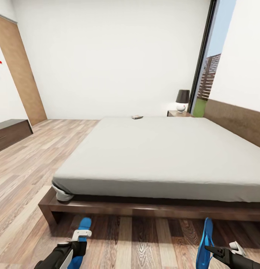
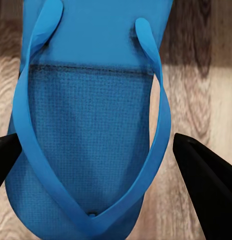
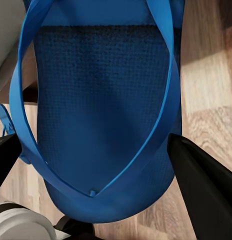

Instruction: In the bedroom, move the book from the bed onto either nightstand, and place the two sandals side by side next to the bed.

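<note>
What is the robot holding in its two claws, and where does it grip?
Each gripper, left and right, holds one blue sandal, pinched across its sides near the toe end.

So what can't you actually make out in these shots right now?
- Book: head view, too small to read its cover.
- Nightstand: head view, mostly behind the bed.
- Right sandal: head view, edge-on, cut by the bottom edge.

Open floor [image 1: 145,239] before bed frame [image 1: 145,209]

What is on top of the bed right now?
On the bed, only the book lies near its far edge; the mattress is otherwise bare. Whatever lies under the platform frame is hidden.
</note>
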### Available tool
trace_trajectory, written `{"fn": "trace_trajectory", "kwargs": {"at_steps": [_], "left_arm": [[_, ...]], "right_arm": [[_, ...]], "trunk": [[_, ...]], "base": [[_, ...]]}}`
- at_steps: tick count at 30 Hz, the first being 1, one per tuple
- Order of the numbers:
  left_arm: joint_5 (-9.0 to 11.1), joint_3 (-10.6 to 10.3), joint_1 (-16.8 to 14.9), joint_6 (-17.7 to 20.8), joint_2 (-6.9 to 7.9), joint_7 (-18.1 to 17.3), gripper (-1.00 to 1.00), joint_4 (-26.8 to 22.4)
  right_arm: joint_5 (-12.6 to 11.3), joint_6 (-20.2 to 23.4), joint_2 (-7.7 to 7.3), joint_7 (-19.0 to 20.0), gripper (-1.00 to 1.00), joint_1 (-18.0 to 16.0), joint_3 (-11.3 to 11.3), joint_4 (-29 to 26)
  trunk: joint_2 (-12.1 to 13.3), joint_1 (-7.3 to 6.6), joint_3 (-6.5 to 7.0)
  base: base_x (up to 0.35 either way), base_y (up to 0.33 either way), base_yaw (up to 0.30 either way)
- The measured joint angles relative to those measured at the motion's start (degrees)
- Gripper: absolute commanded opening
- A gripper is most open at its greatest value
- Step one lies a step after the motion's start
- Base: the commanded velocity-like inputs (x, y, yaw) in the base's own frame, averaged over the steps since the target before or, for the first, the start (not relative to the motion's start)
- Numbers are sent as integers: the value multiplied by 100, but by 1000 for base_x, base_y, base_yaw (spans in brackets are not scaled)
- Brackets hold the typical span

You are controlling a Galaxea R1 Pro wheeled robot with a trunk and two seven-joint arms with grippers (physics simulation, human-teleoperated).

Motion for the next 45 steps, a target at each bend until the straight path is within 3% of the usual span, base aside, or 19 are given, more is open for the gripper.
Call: {"fn": "trace_trajectory", "kwargs": {"at_steps": [15,45], "left_arm": [[-1,2,1,0,-40,-8,-100,12],[7,22,1,-9,-40,-8,-100,12]], "right_arm": [[-1,3,-7,0,-100,2,-8,-6],[-2,3,-9,0,-100,2,-9,-9]], "trunk": [[-602,329,-269],[-643,408,-934]], "base": [[0,0,0],[0,0,0]]}}
